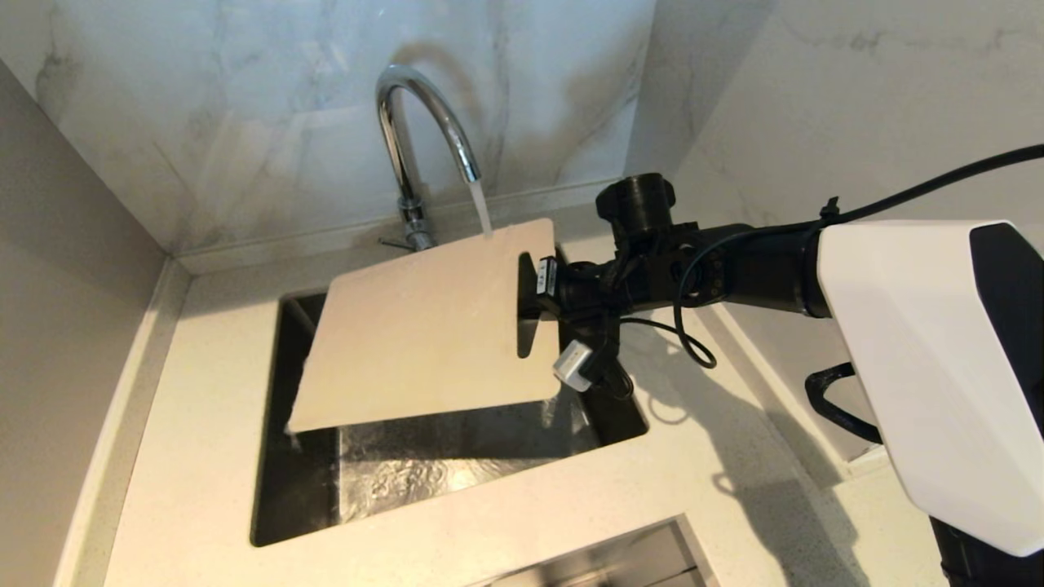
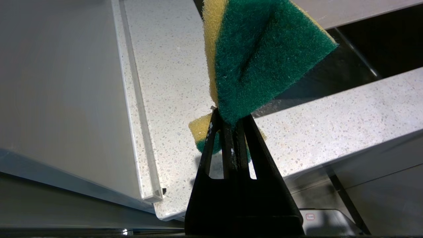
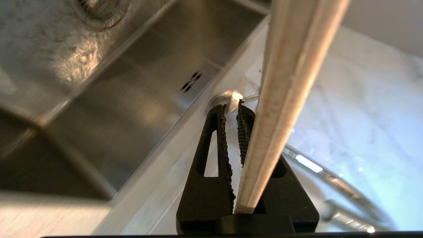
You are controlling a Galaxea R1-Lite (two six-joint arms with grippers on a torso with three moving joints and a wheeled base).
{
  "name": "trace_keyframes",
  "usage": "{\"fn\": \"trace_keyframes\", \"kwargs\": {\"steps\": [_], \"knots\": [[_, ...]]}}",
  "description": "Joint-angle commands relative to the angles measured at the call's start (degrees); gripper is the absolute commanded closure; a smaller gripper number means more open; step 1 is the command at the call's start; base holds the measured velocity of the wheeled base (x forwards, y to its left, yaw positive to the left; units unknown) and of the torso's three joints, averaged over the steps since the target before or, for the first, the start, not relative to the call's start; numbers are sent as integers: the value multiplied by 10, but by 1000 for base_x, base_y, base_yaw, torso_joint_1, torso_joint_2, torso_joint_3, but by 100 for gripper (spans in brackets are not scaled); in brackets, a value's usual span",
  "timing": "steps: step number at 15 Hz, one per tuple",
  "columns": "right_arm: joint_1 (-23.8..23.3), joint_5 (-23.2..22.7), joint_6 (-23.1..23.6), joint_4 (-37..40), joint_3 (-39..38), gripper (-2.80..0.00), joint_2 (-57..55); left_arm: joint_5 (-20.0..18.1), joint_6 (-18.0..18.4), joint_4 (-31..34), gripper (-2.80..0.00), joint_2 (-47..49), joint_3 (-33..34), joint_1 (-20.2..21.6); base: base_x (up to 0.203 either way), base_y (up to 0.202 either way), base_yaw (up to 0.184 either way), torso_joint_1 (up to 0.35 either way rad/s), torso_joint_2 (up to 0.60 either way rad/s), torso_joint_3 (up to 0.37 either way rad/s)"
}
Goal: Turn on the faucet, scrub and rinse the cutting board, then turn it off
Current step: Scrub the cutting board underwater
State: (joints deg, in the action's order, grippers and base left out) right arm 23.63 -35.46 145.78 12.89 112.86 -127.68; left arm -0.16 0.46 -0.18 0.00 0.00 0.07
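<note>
Cutting board (image 1: 424, 326) tilts over sink (image 1: 269, 489), clamped in right hand (image 1: 534, 287).

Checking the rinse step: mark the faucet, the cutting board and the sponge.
faucet (image 1: 424, 106): head view, on the arched chrome spout.
cutting board (image 1: 416, 326): head view, middle of its cream face.
sponge (image 2: 264, 56): left wrist view, on the green scouring side.

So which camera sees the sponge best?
The left wrist view: the green-and-yellow sponge fills it, pinched in the left gripper. The head and right wrist views don't show it at all.
</note>
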Motion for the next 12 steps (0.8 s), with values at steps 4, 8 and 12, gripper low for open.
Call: {"fn": "trace_keyframes", "kwargs": {"steps": [4, 8, 12], "knots": [[27, -2, 0, -2, -107, 0, 45, 0, 0, 0, 0, 0, 1, 0, 0, 0, 0, 0, 0, 0], [28, -3, -3, -62, -221, 0, 114, 1, 0, 0, 0, 0, 1, 0, 0, 0, 0, 0, 0, 0], [28, -6, -7, -116, -302, 0, 163, 2, 3, -1, 0, 0, 1, 0, 0, 0, 0, 0, 0, 0]]}}
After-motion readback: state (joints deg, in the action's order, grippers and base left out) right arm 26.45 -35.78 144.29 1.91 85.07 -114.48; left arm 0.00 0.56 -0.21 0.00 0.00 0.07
